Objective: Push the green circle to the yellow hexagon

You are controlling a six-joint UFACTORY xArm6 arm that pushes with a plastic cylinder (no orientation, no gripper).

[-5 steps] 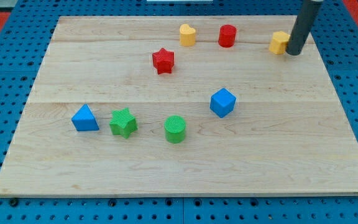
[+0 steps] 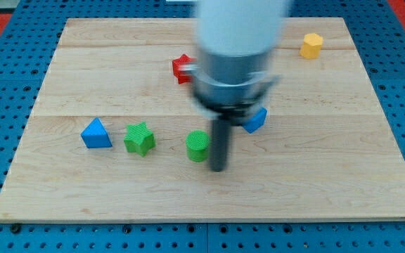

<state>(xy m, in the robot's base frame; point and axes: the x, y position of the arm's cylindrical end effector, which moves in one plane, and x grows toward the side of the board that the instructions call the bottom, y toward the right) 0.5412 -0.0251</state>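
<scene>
Jaws: none fitted; my tip [image 2: 218,169] is set down just right of the green circle [image 2: 197,145], seemingly touching. Yellow hexagon [image 2: 312,45]: far upper right, well apart. Step judged: approach. Repositioning to the circle's lower left is called for, then an up-right push.

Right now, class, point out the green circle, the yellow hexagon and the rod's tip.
green circle [image 2: 197,145], camera view: on its ridged top face.
yellow hexagon [image 2: 311,45], camera view: on its top face.
my tip [image 2: 218,169], camera view: the rod's very end, just right of the green circle.
</scene>
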